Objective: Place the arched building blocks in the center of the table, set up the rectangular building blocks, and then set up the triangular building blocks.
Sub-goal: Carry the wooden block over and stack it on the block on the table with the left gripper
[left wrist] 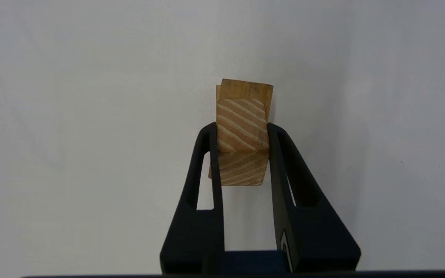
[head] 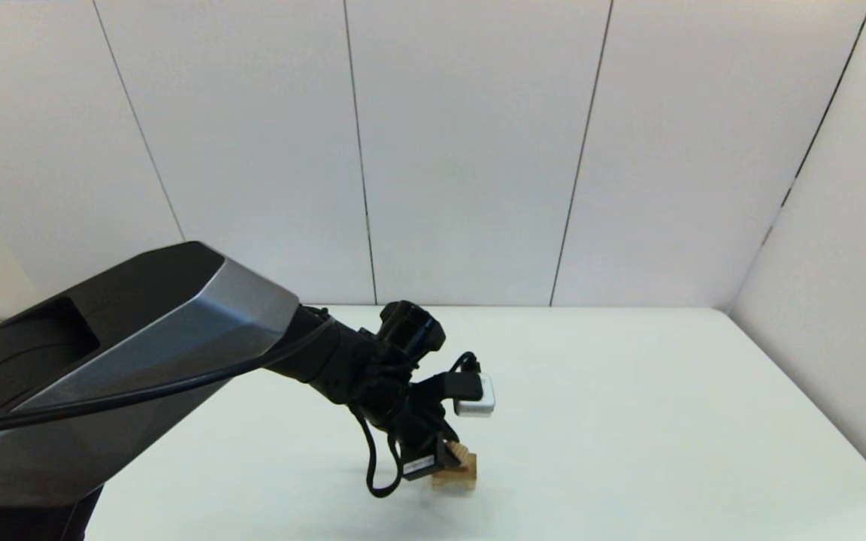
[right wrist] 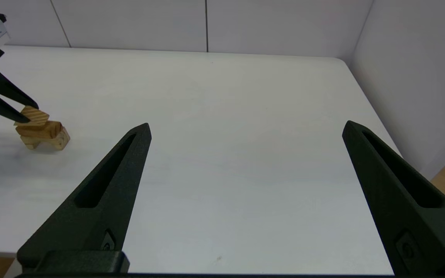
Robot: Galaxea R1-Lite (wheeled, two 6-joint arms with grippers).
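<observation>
Blocks are sitting stacked near the middle of the desk (head: 628,421), toward its front edge, and you are looking at the left gripper (left wrist: 242,133) closing on the topmost piece. Its two black fingers (left wrist: 207,162) are pressing against opposite sides of the triangular building blocks (left wrist: 241,124), so the gripper is narrowed to just the width of that small striped wedge. The wedge is resting on the rectangular building blocks (right wrist: 39,128), the flat tan slab, which in turn is lying across the arched building blocks (right wrist: 58,141) standing on the desk. From the head camera you are seeing the left arm reaching down over the stack, hiding most of it. The right gripper (right wrist: 245,131) is hovering well apart from the stack, off toward the right side of the desk, with its fingers spread wide and gripping nothing.
</observation>
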